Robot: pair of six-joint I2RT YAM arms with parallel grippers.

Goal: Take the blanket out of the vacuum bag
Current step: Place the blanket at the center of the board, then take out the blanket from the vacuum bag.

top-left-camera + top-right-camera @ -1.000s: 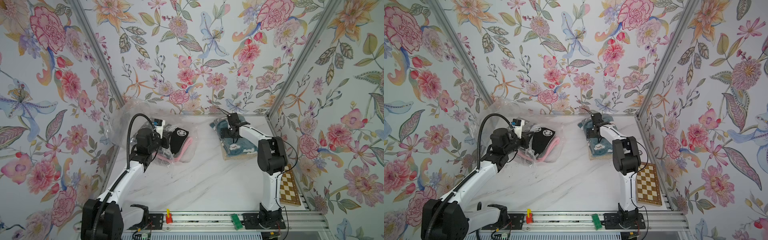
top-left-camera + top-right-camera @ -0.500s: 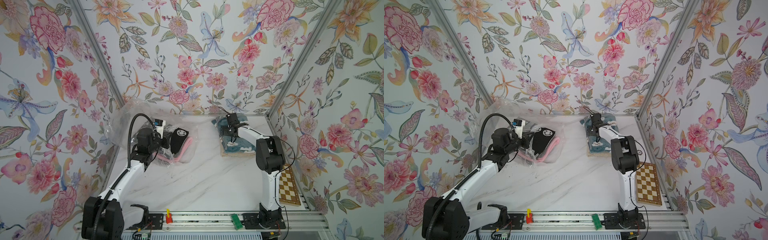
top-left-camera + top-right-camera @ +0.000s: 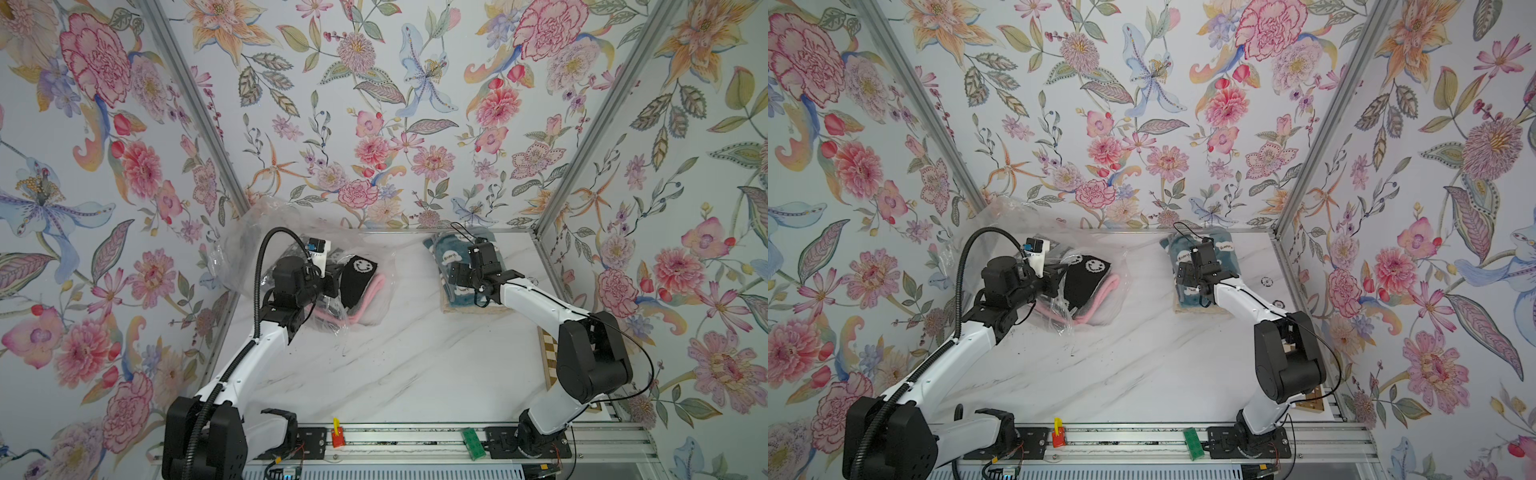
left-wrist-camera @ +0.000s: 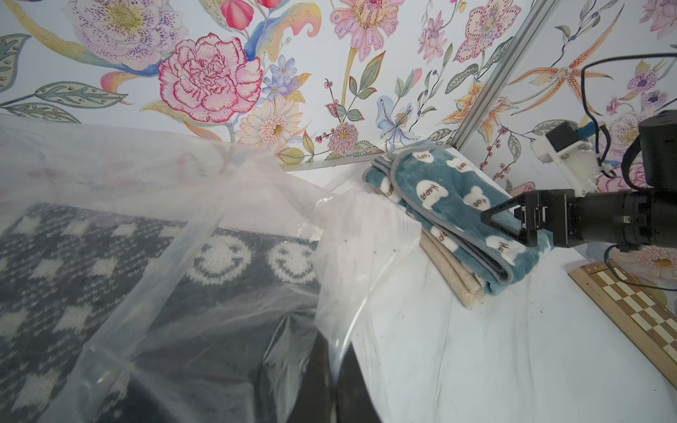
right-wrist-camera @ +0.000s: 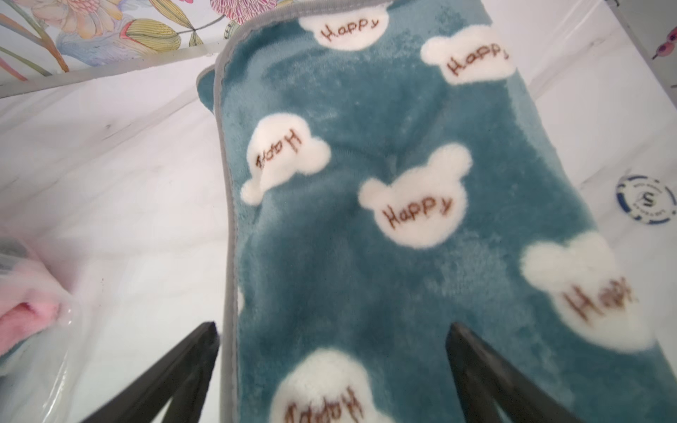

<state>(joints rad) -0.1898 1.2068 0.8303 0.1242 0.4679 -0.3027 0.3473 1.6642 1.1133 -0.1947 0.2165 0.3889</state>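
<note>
We see the crinkly clear vacuum bag (image 3: 245, 239) lying back left, a folded black smiley blanket (image 3: 360, 276) and pink blanket (image 3: 371, 297) inside.

Field note for you: both arms wear one livery.

Left arm (image 3: 249, 357): glossy white tapered links and matte black rounded joint housings. You'll spot a ribbed black hose (image 3: 259, 274) running along it and looping at the wrist. A white camera bracket (image 3: 322, 254) sits there, carrying a black module with a small blue patch.

Right arm (image 3: 536, 297): same white links, plus one bulky black joint housing (image 3: 590, 361). It has a thin black cable (image 4: 585, 95) rather than a hose, and its own white wrist bracket (image 4: 564, 154).

Right gripper (image 5: 331, 326): black fingers (image 5: 176, 373) tapering to points. In the left wrist view they are open triangular frames.
</note>
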